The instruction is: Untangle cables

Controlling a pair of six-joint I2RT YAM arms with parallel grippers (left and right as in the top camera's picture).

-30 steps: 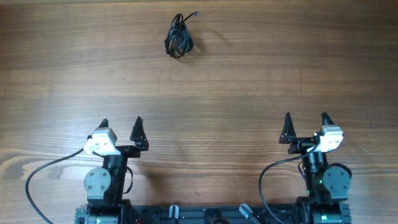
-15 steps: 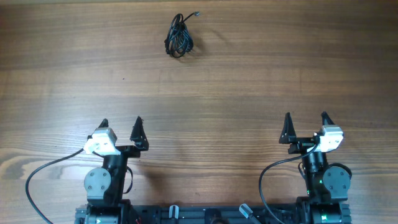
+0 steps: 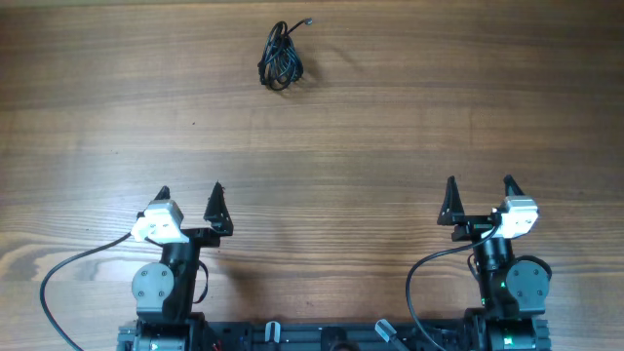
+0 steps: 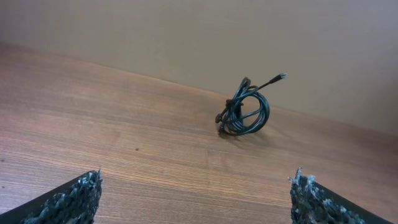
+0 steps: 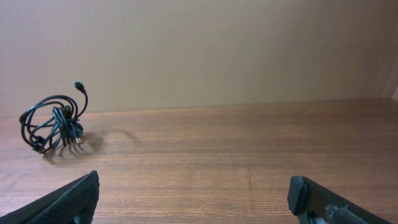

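The cables (image 3: 282, 57) lie bunched in one small knot of tight loops on the far part of the worktop (image 3: 390, 127), left of its middle, touching nothing else. One thin end with a small plug (image 3: 309, 21) sticks out of the bundle toward the upper right. From the left wrist the knot (image 4: 244, 111) sits ahead and a little right of centre, close to where the wood meets a plain beige wall (image 4: 186, 31), its plug end raised off the surface. From the right wrist the same knot (image 5: 55, 121) shows far to the left, casting a soft shadow to its right. Both arms sit at the near edge, well apart from the cables. The left arm (image 3: 156, 286) has its jaws spread wide with nothing between them, and its fingertips (image 4: 81, 196) show only bare wood in the gap. The right arm (image 3: 507, 278) likewise has its jaws spread wide and holding nothing, its fingertips (image 5: 68, 199) low in its own view. A thick black wire (image 3: 58, 273) loops from each arm's base.
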